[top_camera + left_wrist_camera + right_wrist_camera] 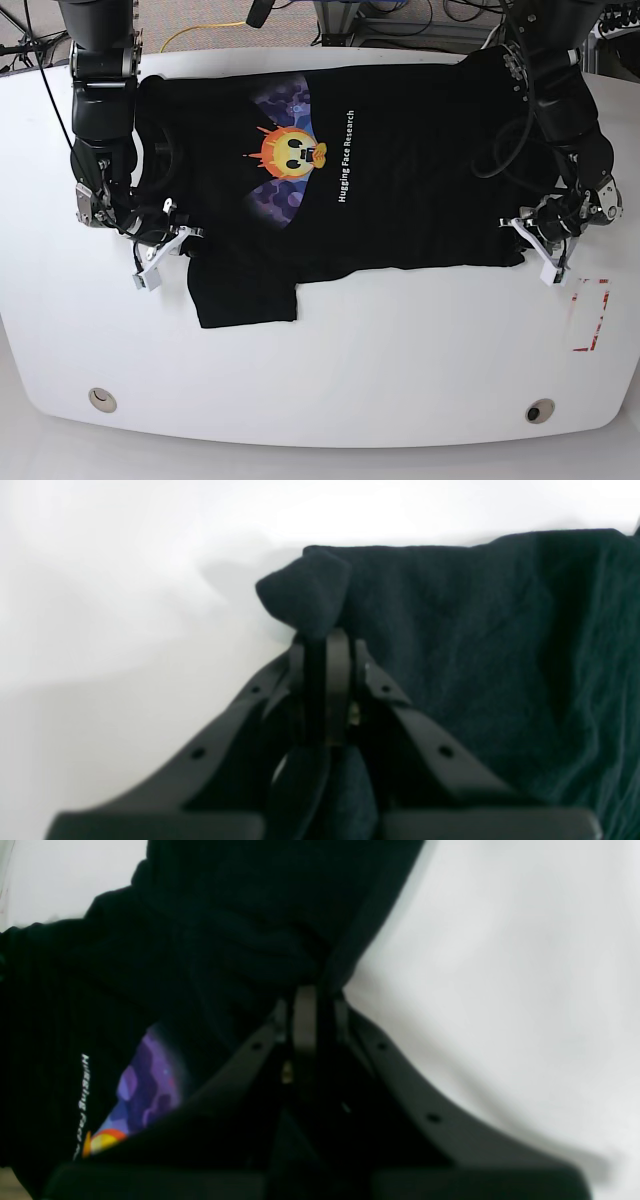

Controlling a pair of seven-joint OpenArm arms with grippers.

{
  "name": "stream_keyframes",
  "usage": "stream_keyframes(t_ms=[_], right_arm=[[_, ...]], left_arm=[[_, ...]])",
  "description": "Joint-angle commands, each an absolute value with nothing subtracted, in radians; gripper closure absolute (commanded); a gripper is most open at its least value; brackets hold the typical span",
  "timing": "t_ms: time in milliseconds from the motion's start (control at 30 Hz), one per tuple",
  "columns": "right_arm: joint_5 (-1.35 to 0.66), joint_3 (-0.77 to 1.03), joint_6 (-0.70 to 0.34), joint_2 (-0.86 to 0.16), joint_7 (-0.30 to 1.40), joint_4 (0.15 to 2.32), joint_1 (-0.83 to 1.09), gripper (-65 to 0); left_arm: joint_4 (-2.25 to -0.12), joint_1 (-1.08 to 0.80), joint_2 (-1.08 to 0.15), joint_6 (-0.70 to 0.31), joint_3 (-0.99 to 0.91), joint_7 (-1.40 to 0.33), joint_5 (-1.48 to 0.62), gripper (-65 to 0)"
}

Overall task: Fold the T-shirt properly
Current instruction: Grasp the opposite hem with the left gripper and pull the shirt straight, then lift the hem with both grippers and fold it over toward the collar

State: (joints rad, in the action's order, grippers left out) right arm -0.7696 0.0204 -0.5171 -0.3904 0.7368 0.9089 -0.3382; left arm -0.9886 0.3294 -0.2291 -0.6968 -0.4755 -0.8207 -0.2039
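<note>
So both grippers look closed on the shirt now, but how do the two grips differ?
The left gripper pinches a plain black corner of the T-shirt, with a small nub of cloth poking up past its tips; the right gripper holds a thicker bunched fold, with the purple print and white lettering close beside it. In the base view, the left grips the shirt's right edge, the right its left edge by the sleeve. Both are shut on cloth near the white table.

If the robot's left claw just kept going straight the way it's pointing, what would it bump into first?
The left gripper is already shut on a bunched corner of the T-shirt, so that cloth comes first. Past the bunch its wrist view shows only bare white table, though depth there is hard to judge.
</note>
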Motion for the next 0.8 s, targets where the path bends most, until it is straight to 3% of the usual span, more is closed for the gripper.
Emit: stream_keyframes(t_ms=[0,400,767], right_arm=[[-0.76,0.024,-0.515,-0.404,0.748,0.937,-0.367,0.0],[-0.759,0.024,-0.515,-0.44,0.84,1.213,-0.366,0.0],[-0.76,0.022,-0.515,-0.501,0.883,1.219,-0.513,0.0]], left_arm=[[-1.003,0.343,-0.245,-0.698,-0.476,-0.846,-0.189,0.0],[-1.27,0.36,-0.246,-0.698,-0.479,-0.964,-0.189,0.0],[-1.395,0.483,-0.245,-0.698,-0.481,-1.038,-0.193,0.0]])
